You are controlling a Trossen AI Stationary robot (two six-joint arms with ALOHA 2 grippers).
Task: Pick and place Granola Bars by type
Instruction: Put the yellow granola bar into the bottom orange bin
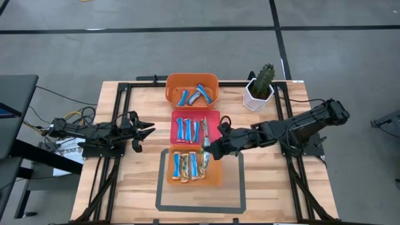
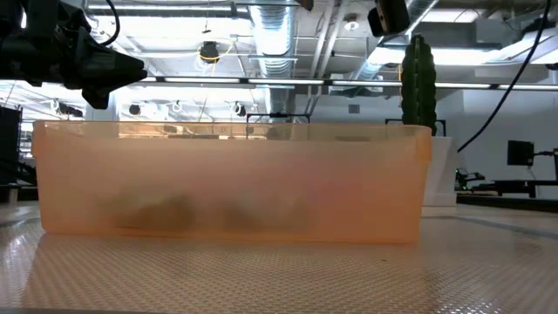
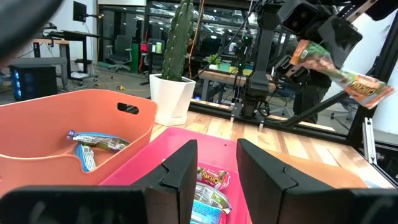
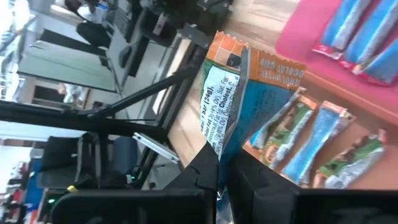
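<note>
High view shows a pale slatted wooden surface point(image 1: 262, 187) with a dark rectangular outline taped near its front edge and bare planks to either side of the central column. Three rounded plastic trays run down the middle: an orange far tray point(image 1: 192, 89), a pink-red middle tray point(image 1: 195, 128) and an orange near tray point(image 1: 194, 166). A cactus in a white faceted pot point(image 1: 259, 89) stands just beside the far tray.

The right arm reaches in from the right; the right gripper point(image 1: 208, 150) hangs over the seam between the middle and near trays, jaws pressed onto a multicoloured granola bar point(image 4: 225, 102), pinched near the middle of its crinkled foil wrapper. The left gripper point(image 1: 147, 131) waits left of the middle tray, apart from it, jaws partly spread and holding nothing.

Blue-and-white bars point(image 1: 185, 129) lie side by side in the middle tray with one darker bar point(image 1: 204, 129) beside them; mixed bars point(image 1: 189, 166) fill the near tray, and a few blue ones point(image 1: 194, 95) sit in the far tray.

In the low view the near tray's translucent wall fills the frame, its contents only dim smudges.
</note>
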